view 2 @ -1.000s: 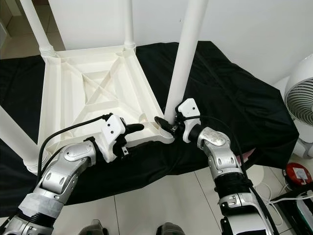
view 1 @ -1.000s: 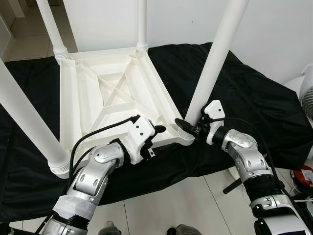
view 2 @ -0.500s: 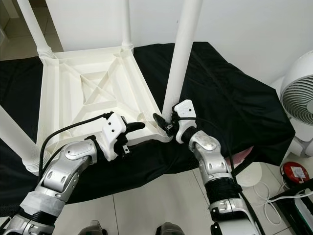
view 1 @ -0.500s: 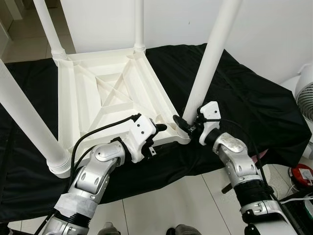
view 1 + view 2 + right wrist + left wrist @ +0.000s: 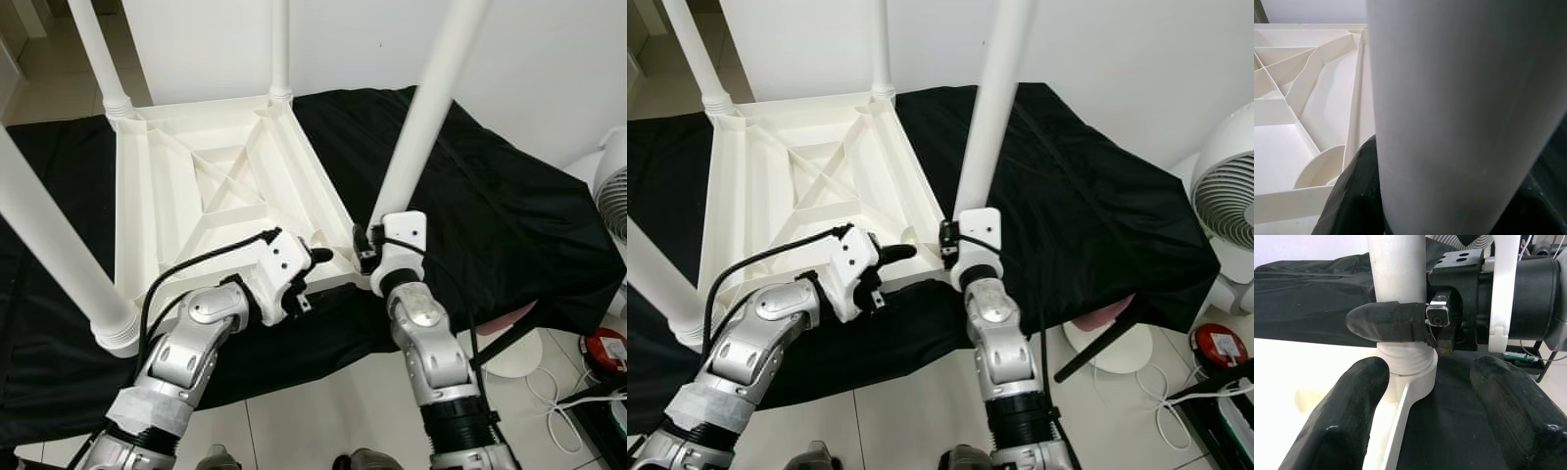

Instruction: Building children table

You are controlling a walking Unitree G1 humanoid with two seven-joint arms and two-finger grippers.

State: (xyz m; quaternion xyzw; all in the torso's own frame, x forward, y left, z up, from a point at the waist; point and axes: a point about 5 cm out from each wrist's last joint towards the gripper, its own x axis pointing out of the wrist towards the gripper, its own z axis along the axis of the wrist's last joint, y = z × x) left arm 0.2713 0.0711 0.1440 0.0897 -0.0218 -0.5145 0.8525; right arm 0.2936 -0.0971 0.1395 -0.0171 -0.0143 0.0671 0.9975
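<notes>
A white plastic children's table lies upside down on a black cloth, its legs pointing up. My right gripper is shut on the near right leg just above its threaded base; one of its black fingers wraps across the leg in the left wrist view. In the right wrist view the leg sits between the dark fingers. My left gripper is open at the table's near rim, pointing at that corner socket, fingers apart on either side of the rim.
Three more legs stand at the other corners, the near left one thick and close. A white fan stands at the right, with a red object and cables on the tiled floor. A white wall is behind.
My right forearm has swung left, in under the leg, turning the wrist around the leg while the gripper stays at its base. The left arm has held still.
</notes>
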